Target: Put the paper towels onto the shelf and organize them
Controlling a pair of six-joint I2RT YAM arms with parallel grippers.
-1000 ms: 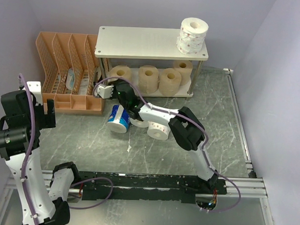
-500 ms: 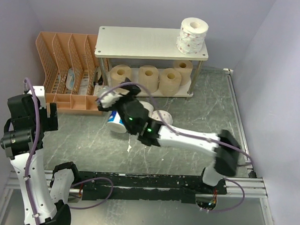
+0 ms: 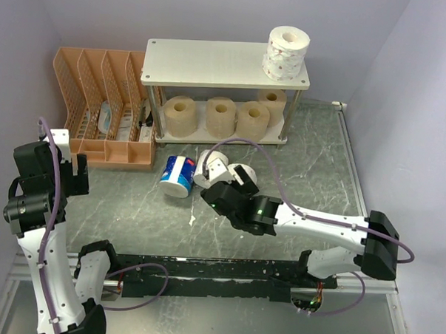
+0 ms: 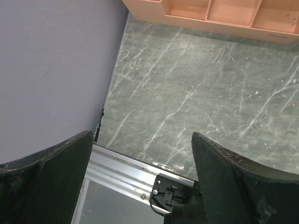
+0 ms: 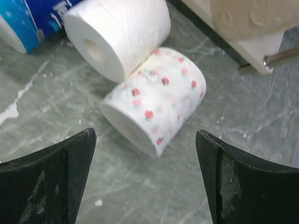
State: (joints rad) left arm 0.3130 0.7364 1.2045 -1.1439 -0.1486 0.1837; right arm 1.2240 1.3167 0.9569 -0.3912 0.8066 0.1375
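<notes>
The shelf (image 3: 213, 63) stands at the back. A white printed roll (image 3: 287, 51) is upright on the right end of its top board. Four tan rolls (image 3: 220, 116) line the lower board; one shows in the right wrist view (image 5: 247, 16). On the table lie a blue-and-white roll (image 3: 177, 175) (image 5: 32, 18), a plain white roll (image 3: 208, 165) (image 5: 117, 35) and a printed white roll (image 3: 243, 174) (image 5: 154, 105), all on their sides. My right gripper (image 3: 223, 188) (image 5: 145, 149) is open and empty, just short of the printed roll. My left gripper (image 3: 71, 175) (image 4: 141, 144) is open and empty, raised at the left.
An orange slotted file organizer (image 3: 100, 106) (image 4: 210, 14) stands left of the shelf. Walls close in the left, back and right. A metal rail (image 3: 226, 271) (image 4: 126, 165) runs along the near edge. A shelf leg (image 5: 280, 59) is close to the printed roll.
My right gripper has drawn back from the shelf's left end toward the near side and now sits low by the table rolls. My left arm has shifted only slightly.
</notes>
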